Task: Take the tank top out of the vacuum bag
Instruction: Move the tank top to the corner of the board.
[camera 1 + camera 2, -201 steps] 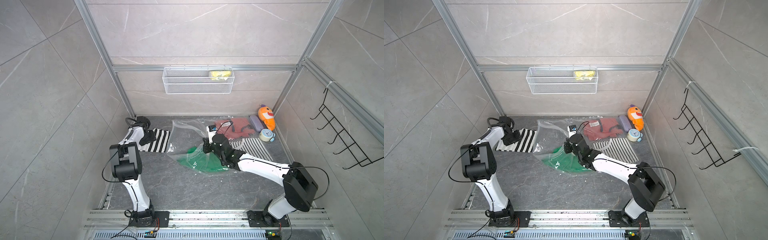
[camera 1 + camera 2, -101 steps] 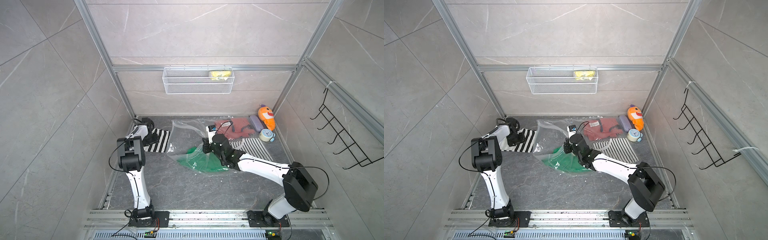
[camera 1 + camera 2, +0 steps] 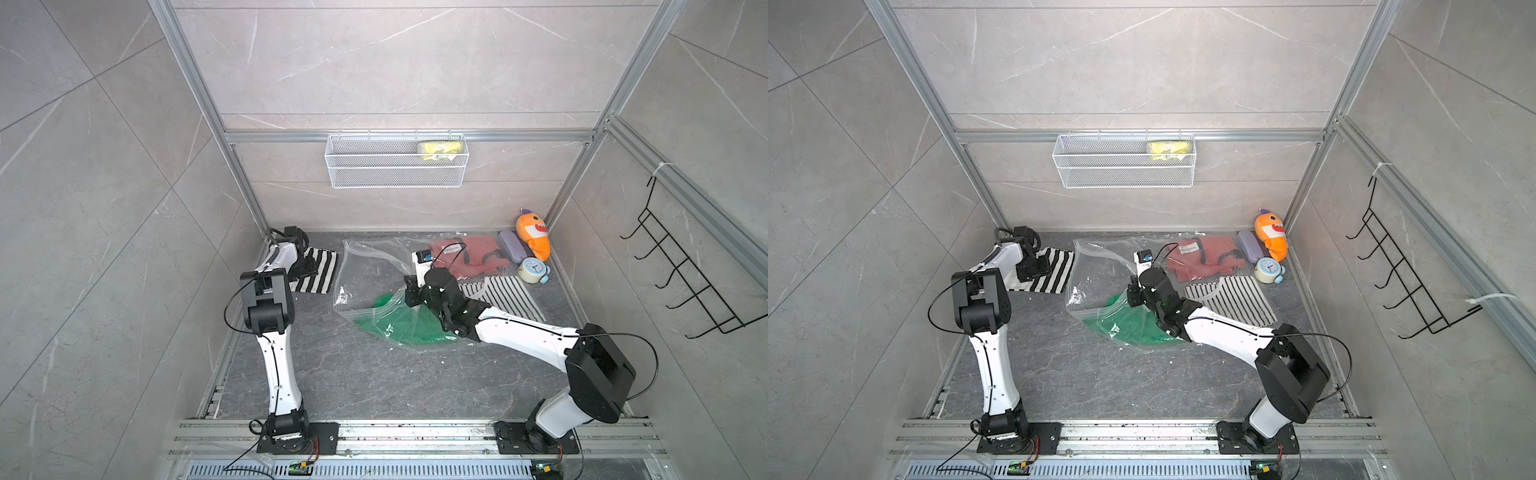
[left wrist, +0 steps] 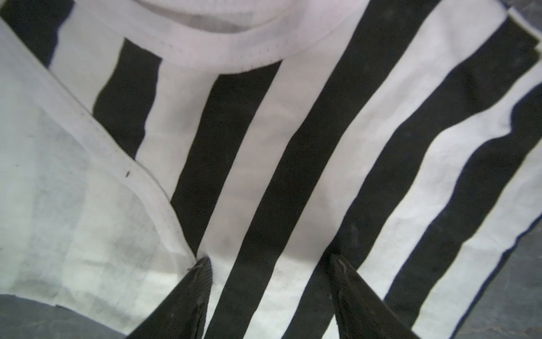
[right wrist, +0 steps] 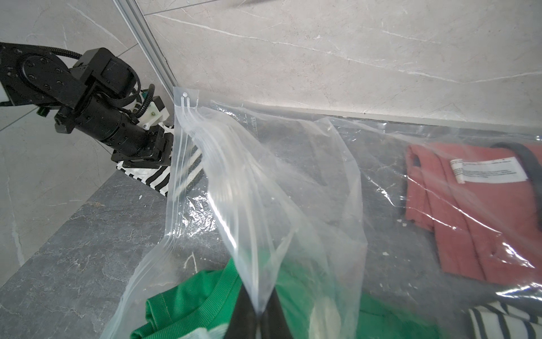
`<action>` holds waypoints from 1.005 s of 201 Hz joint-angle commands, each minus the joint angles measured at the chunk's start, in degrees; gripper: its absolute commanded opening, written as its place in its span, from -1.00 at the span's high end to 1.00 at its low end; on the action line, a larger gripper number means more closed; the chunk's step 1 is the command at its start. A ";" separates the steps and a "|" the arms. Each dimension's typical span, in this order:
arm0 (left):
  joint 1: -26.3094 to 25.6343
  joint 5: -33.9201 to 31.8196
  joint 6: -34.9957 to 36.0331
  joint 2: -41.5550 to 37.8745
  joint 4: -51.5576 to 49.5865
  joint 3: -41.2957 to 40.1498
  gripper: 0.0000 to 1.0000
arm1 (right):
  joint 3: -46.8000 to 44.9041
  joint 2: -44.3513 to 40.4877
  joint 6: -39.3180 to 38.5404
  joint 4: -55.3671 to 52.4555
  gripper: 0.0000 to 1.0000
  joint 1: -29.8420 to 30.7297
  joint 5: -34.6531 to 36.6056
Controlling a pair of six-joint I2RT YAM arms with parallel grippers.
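Wire basket (image 3: 395,183) holds something yellow (image 3: 439,148), perhaps a packet.

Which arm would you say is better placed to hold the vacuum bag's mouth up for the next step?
Right. The right gripper is shut on film of the vacuum bag by the green garment, while the left gripper stands open over the striped tank top, outside the bag.

The vacuum bag (image 5: 264,176) is recorded as clear, glossy, crinkled plastic. The striped tank top (image 4: 264,146) is found to be matt woven cloth with stitched edging. Ribbed knit cloth is noted on the green garment (image 5: 187,296). The tabletop (image 3: 353,374) is finished matt and stone-veined.
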 commanded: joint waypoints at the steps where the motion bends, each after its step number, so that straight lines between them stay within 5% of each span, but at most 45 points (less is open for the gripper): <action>1: 0.03 1.73 0.20 4.46 -3.39 3.22 -0.34 | -0.44 0.67 -0.33 1.73 1.00 0.01 -0.45; 202: 0.31 6.62 -3.24 13.83 -5.63 21.66 -0.34 | -0.81 0.23 0.13 2.04 1.00 0.01 -1.27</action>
